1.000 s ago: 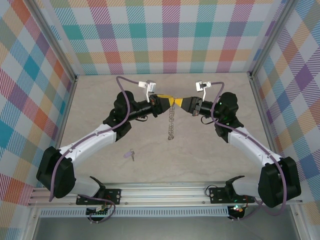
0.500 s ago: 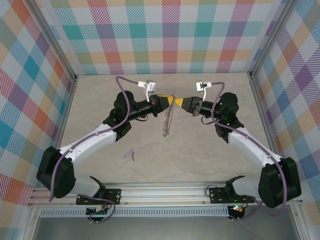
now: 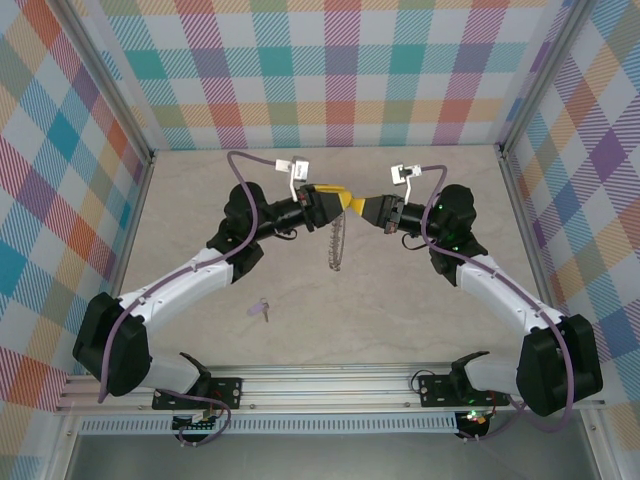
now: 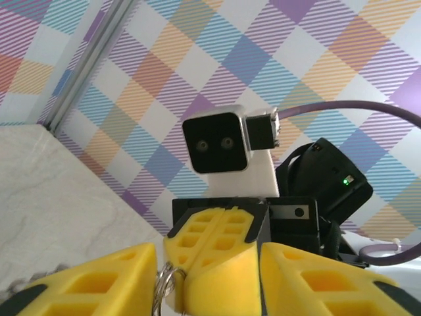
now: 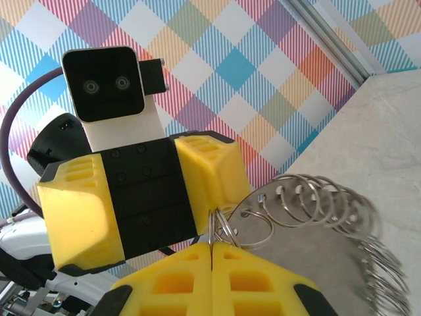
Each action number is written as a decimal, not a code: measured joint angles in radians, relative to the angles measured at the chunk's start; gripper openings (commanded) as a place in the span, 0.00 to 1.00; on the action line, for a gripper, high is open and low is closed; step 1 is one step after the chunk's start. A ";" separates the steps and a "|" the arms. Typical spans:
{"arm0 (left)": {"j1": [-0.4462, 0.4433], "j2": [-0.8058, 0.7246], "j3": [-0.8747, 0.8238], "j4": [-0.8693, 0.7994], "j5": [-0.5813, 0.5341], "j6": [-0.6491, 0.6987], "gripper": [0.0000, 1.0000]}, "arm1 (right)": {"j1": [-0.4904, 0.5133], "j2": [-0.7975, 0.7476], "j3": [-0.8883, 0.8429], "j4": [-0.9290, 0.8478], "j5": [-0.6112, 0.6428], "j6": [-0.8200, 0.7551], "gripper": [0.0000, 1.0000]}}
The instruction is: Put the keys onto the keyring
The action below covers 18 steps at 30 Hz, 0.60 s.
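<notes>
Your right gripper [image 5: 210, 263] has its yellow pads pressed flat together, with one end ring of the keyring [image 5: 309, 197] nipped in the seam between them. The other linked rings trail off toward three o'clock in the right wrist view. That pinch keeps the chain raised and its end ring presented to the other arm.

Your left gripper [image 3: 340, 198] has its jaws spread. In the left wrist view its two pads sit at seven and five o'clock, with the right gripper's closed tips nosed in between them. A ring shows just beside the seven o'clock pad. I cannot tell whether the pad touches it, but nothing is clamped there.

From overhead, the grippers meet tip to tip toward twelve o'clock on the table [image 3: 420, 300], the left coming in from nine and the right from three. The keyring runs from that meeting point toward six o'clock. I cannot tell whether its lower end rests on the surface.

The key [image 3: 263, 310] lies flat on the table at roughly seven o'clock from the chain's lower end, well apart from both grippers. By my reading, you are settling the hold on the ring and the key is not yet picked up. The spread left jaws are the ones free to fetch it while the right steadies the ring.
</notes>
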 measured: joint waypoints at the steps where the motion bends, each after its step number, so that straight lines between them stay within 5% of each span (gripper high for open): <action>1: 0.000 0.002 0.002 0.013 0.016 -0.007 0.41 | 0.000 0.000 0.000 -0.005 0.000 -0.002 0.00; 9: -0.001 0.022 0.024 0.037 0.089 -0.028 0.41 | 0.000 0.001 0.000 -0.014 0.000 -0.006 0.00; 18: 0.016 -0.132 -0.042 -0.125 -0.097 0.067 0.46 | -0.010 -0.010 0.000 -0.055 -0.001 -0.041 0.00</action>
